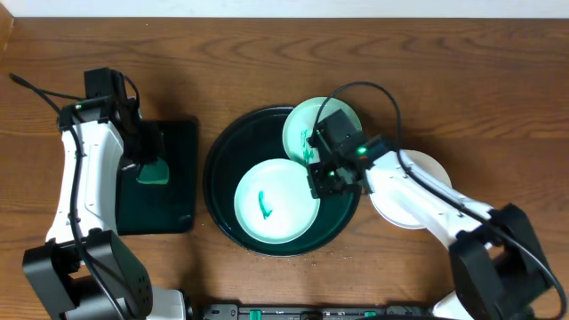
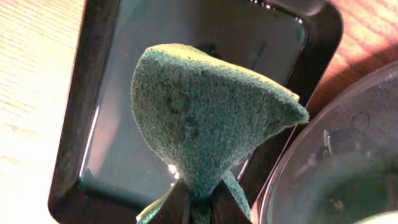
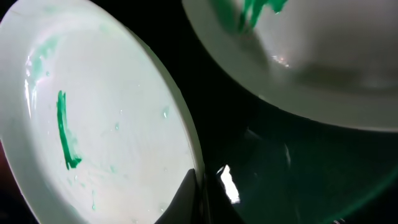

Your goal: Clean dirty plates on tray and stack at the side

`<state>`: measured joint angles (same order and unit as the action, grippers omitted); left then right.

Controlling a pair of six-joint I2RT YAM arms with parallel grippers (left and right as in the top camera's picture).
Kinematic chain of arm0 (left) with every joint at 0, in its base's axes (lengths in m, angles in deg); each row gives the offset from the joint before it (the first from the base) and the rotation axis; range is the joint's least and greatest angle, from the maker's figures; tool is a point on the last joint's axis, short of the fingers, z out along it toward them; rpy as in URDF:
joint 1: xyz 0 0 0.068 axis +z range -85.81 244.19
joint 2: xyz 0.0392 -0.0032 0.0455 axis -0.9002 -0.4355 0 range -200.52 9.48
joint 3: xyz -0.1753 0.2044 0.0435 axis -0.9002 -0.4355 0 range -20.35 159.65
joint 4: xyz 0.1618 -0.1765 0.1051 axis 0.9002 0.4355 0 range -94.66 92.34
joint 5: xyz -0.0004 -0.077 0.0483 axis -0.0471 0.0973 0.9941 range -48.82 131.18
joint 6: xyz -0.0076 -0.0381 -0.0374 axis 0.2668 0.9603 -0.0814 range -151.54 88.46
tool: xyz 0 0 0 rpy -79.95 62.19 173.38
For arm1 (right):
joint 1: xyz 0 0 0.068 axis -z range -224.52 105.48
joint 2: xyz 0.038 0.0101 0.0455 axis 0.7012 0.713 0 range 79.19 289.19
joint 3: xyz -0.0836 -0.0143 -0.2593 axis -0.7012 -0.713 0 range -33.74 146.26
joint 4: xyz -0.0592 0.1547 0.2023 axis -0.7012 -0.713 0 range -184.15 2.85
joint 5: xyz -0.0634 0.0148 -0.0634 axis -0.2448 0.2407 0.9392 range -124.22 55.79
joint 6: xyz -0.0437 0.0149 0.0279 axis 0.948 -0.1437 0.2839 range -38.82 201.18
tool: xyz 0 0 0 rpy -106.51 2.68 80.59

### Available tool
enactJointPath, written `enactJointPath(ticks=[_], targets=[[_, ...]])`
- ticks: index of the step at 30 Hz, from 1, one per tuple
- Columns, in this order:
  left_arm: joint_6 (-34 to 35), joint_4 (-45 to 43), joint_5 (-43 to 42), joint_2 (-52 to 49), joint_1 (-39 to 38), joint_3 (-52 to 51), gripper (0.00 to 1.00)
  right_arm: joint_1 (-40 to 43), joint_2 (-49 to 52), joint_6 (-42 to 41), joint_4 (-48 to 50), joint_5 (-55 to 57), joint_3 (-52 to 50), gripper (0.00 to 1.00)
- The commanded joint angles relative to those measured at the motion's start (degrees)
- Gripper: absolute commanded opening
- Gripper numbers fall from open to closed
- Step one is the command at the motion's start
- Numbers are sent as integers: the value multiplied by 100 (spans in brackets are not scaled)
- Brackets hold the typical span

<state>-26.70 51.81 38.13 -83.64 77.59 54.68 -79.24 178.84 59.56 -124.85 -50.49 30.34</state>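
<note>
The round black tray (image 1: 222,191) holds two pale turquoise plates. The front plate (image 1: 271,206) has a green smear; the rear plate (image 1: 331,120), also marked green, leans on the tray's far rim. My right gripper (image 1: 318,182) is shut on the front plate's right rim; the right wrist view shows its fingers (image 3: 198,198) pinching that rim, with the front plate (image 3: 106,118) and the rear plate (image 3: 323,56). A white plate (image 1: 418,169) lies on the table to the right, partly under the right arm. My left gripper (image 1: 142,160) is shut on a green sponge (image 2: 205,112).
A rectangular black tray (image 1: 173,209) lies left of the round tray, under the sponge (image 1: 153,172); it also shows in the left wrist view (image 2: 118,93) with the round tray's rim (image 2: 280,180) to its right. Bare wooden table surrounds both.
</note>
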Motion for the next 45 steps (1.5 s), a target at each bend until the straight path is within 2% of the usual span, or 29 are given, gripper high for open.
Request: enactJointPath(ticks=[1,21,25,32,36,45], targets=[[-68,33,-13,22,31,42,7,-70,326,-208,24,-11,162,1],[-68,-13,-20,22,28,42,7,-74,546,-192,-31,-66,278,1],[-26,146,-339,22,-63,42,7,-74,546,-197,-7,-66,278,1],[35,369,-389,22,-494,42,7,-74,546,-262,131,-66,280,1],[50,369,-863,22,-680,28,8,-98,549,-363,286,-68,280,1],[769,481,-916,22,-1067,17,7,-203,621,-713,433,-7,280,1]])
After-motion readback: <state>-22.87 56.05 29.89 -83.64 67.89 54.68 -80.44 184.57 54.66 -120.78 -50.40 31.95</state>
